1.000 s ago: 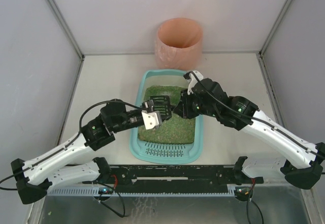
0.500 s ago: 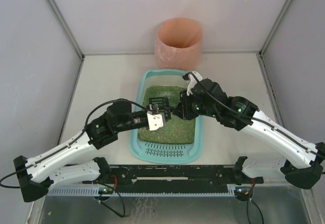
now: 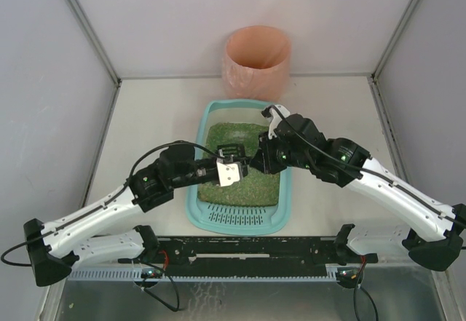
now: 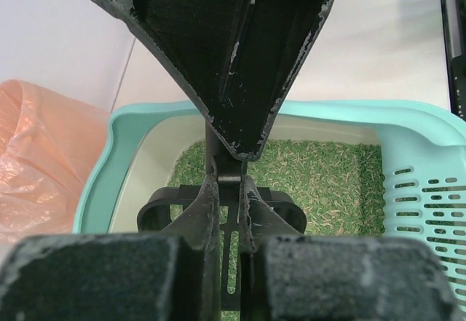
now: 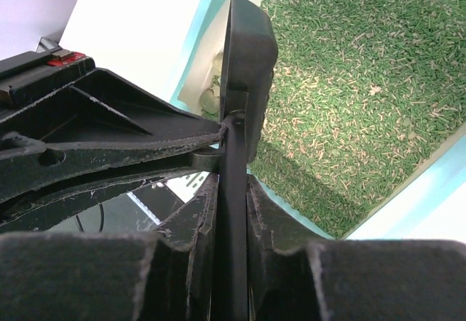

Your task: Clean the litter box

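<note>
- The litter box (image 3: 195,190) lies on the table (image 3: 153,117) between the two arms, its slotted grate (image 3: 237,219) at the near end. Green-brown granules (image 3: 251,183) cover its floor.
- The round pink-orange bin (image 3: 256,59) stands just beyond the box's far end, against the back wall. From above its inside shows only as a pale orange hollow; what it holds cannot be made out.
- The left gripper (image 3: 236,161) and right gripper (image 3: 255,159) meet over the granules around the small black scoop (image 3: 230,149). Seen from overhead, the fingers and scoop merge into one dark cluster, so neither grip can be read from there.
- The left wrist view shows the left gripper (image 4: 229,190) with its jaws drawn in, pinching a thin black part of the scoop (image 4: 284,208). A worn black finger of the other gripper fills the top of this picture. The bin (image 4: 36,168) is cut off at the left edge and the grate (image 4: 429,212) at the right.
- The right wrist view shows the right gripper (image 5: 233,183) pressed together on the scoop's (image 5: 247,52) narrow handle, held edge-on above the granules (image 5: 349,81). Parts of the teal rim (image 5: 408,204) and a bit of the grate are visible there.
</note>
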`<action>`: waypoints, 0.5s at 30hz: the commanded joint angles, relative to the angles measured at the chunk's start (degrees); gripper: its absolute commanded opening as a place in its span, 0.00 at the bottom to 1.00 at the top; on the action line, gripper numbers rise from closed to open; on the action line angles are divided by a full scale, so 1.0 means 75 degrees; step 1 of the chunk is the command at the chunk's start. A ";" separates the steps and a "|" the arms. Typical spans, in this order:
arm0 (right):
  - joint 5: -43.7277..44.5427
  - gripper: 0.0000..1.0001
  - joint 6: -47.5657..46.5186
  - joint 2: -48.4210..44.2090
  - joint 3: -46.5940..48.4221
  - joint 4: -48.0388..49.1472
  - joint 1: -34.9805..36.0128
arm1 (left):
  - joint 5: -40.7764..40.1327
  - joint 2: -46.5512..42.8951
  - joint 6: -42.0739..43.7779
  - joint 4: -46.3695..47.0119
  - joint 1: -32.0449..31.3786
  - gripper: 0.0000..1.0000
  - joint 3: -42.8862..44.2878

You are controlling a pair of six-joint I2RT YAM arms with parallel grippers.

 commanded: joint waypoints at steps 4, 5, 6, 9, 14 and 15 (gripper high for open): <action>0.0095 0.17 0.0061 -0.0198 0.0195 0.0496 0.0094 | -0.0201 0.0182 -0.0082 0.0118 -0.0028 0.00 0.0561; 0.0265 0.21 0.0148 -0.0266 0.0195 0.0481 0.0091 | -0.0218 0.0191 -0.0120 0.0120 -0.0026 0.00 0.0570; 0.0441 0.24 0.0245 -0.0311 0.0185 0.0494 0.0092 | -0.0232 0.0199 -0.0182 0.0123 -0.0026 0.00 0.0576; 0.0988 0.30 0.0559 -0.0465 0.0116 0.0651 0.0087 | -0.0289 0.0230 -0.0391 0.0092 -0.0023 0.00 0.0609; 0.1507 0.41 0.1217 -0.0695 -0.0293 0.1417 0.0082 | -0.0245 0.0284 -0.0742 0.0184 -0.0019 0.00 0.0657; 0.1589 0.41 0.1334 -0.0744 -0.0381 0.1582 0.0095 | -0.0278 0.0278 -0.0840 0.0234 -0.0022 0.00 0.0667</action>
